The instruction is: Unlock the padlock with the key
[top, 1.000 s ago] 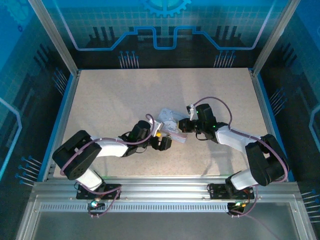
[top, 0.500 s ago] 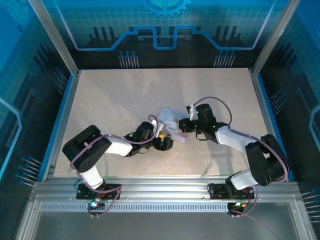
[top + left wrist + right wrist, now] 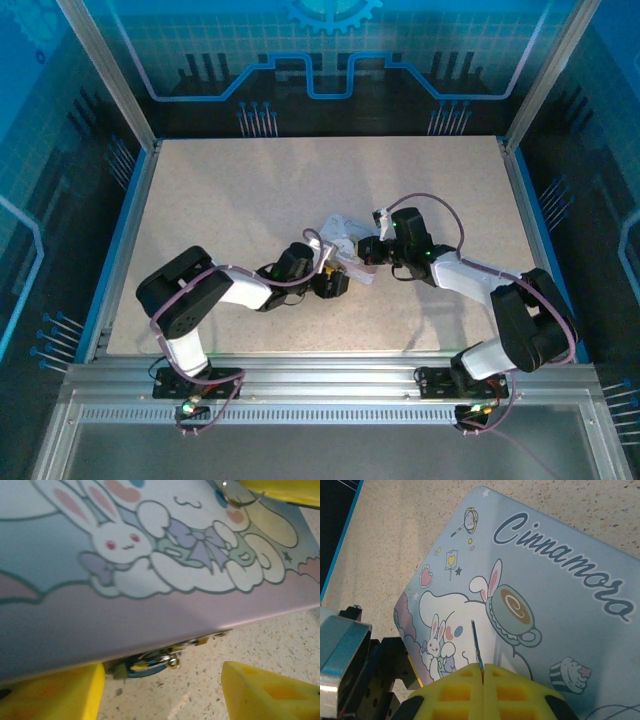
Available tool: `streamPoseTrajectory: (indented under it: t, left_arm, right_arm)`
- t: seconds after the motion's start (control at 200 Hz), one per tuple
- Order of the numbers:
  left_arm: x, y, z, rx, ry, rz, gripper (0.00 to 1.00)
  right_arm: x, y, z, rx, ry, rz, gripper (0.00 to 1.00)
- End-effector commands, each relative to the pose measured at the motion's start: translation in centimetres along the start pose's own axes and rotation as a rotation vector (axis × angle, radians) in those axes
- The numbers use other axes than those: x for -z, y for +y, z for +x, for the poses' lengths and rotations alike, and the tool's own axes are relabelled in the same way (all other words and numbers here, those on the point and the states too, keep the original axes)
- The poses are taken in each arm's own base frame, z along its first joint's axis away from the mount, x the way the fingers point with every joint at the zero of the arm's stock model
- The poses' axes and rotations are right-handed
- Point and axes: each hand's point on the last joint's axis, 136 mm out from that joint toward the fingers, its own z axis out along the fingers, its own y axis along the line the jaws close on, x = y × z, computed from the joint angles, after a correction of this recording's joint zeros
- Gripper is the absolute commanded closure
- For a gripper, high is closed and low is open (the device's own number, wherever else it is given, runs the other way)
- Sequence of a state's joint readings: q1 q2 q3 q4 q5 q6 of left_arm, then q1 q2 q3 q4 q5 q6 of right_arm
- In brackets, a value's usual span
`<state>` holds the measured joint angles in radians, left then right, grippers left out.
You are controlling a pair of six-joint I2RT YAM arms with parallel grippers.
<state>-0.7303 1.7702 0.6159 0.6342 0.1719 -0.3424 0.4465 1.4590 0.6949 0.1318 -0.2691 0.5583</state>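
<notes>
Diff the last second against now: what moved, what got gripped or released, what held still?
The left gripper crept right, closer to the tin, and its arm's elbow swung rightward. Nothing was gripped or let go: its jaws are open either side of the padlock at the tin's edge. The right gripper stayed put over the tin, shut on the key. The tin hardly moved.

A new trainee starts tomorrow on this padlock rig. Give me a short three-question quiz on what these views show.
1. True or false: the right gripper is shut on the key.
2. Where is the padlock? A) in the right gripper; B) at the tin's edge, just ahead of the left gripper; C) on the tin's lid.
3. Fill in: the left gripper's jaws stand ____.
Key: 1 true; 2 B; 3 open.
</notes>
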Motion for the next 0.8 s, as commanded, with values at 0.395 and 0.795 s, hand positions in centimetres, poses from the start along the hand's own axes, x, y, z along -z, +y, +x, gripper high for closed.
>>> streamPoseTrajectory:
  t: [0.395, 0.795]
  left_arm:
    - [-0.6, -0.5, -1.5, 0.068, -0.068, -0.023, 0.50]
    - [-1.8, -0.6, -1.1, 0.112, -0.048, -0.052, 0.54]
  right_arm:
    - [-0.4, -1.1, 2.4, -0.006, 0.076, 0.052, 1.00]
    - [-0.6, -1.2, 2.7, -0.008, 0.082, 0.053, 1.00]
